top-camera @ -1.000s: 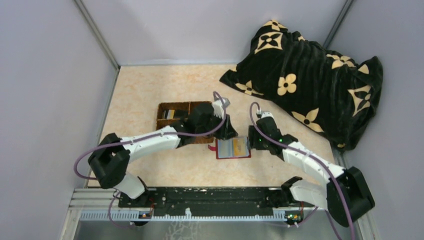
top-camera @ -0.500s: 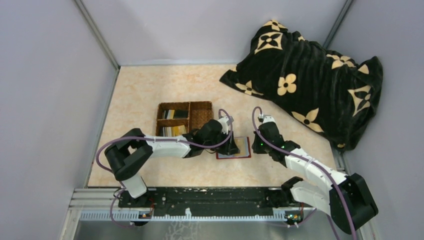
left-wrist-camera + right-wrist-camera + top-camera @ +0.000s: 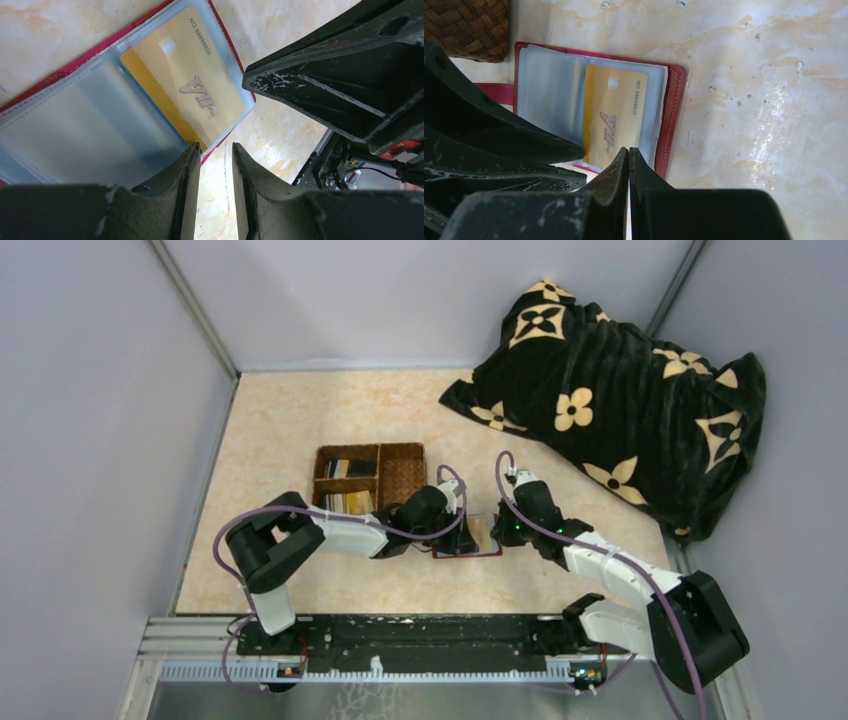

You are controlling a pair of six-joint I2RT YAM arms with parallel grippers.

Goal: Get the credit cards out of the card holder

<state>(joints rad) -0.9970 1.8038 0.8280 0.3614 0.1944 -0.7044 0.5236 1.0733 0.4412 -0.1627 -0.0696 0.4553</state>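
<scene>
Close to the arm bases, mid-table, the card holder point(image 3: 674, 110) lies open and flat with its clear pockets facing up, and both grippers crowd over it. The left gripper point(image 3: 215, 150) has its jaws a little apart with bare table showing between them. One tip rests at the holder's near edge and it pinches nothing. The right gripper point(image 3: 628, 150) has its jaws pressed together, tips at the near short edge of a gold card point(image 3: 616, 115) marked VIP that sits in the right-hand pocket. I cannot tell whether the card's edge is actually caught between them.

The step in hand looks like drawing this card out of its sleeve. To do it well, I judge the left gripper should press down on the empty plastic leaf or the red cover so the holder cannot slide or lift. The right should bite only the card, not the film over it, and pull along the pocket's length, low and straight. If the film is nipped too, the whole booklet will likely come along.

Just beyond, the holder's pink snap tab point(image 3: 494, 92) points toward a brown wicker basket point(image 3: 400, 465), where other credit cards point(image 3: 345, 468) lie in the left compartments. Farther back, a black flower-patterned blanket point(image 3: 620, 380) is heaped in the right corner of the table point(image 3: 290, 420).
</scene>
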